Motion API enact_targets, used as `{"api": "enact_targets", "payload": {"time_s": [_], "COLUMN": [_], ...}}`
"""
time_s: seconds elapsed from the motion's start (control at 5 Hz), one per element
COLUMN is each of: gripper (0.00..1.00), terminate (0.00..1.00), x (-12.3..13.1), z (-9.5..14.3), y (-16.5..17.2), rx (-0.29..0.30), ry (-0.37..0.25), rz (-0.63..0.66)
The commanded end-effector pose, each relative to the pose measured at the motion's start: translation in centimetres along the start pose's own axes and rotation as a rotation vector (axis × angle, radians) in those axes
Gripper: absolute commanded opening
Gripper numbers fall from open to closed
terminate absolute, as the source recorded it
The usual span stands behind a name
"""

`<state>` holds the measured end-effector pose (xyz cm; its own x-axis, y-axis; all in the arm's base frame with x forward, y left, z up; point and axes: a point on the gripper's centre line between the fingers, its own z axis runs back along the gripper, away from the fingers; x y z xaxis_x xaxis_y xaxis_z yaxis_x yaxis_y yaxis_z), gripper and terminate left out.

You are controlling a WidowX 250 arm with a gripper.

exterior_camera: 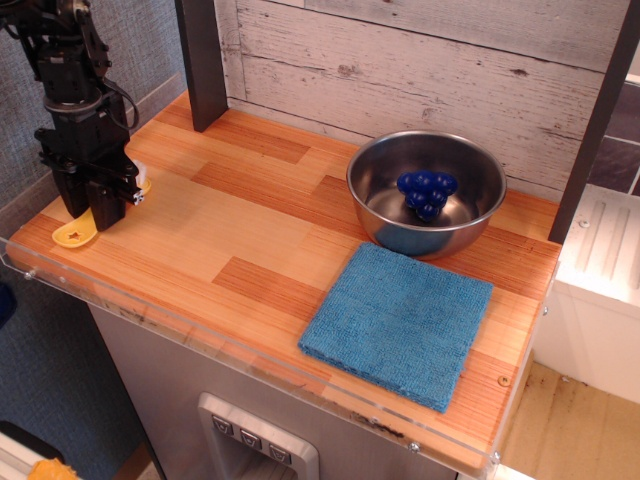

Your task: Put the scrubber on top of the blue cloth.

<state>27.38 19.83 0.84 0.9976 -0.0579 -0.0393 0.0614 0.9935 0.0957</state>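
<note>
End effector (95, 208) straddles the scrubber (78, 232), handle pointing front-left; blue cloth (400, 322) lies far right.

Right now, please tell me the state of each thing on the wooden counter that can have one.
Yellow plastic scrubber: lying on the counter's left end, mostly hidden behind the pincer.
Black pincer: lowered over the scrubber; open or shut cannot be told.
Square blue terry cloth: spread flat, nothing on it.
Round steel bowl: upright, holding the ball.
Blue knobbly ball: resting inside the bowl.
</note>
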Motion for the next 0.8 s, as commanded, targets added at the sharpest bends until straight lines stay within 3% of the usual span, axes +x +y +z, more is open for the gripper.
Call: {"api": "enact_targets", "payload": {"time_s": [0.0,0.2,0.4,0.6], "gripper": [0.0,0.0,0.0,0.0], "terminate": [0.0,0.0,0.0,0.0], "x": [0.0,-0.4,-0.5,-0.1], "z": [0.0,5.1,10.5,12.1], "y": [-0.9,-2.3,-6.1,-11.1], "rx": [-0.001,0.017,-0.032,-0.011], "ry": [0.01,-0.059,-0.139,-0.118], "rz": [0.007,0.132,0.326,0.327]}}
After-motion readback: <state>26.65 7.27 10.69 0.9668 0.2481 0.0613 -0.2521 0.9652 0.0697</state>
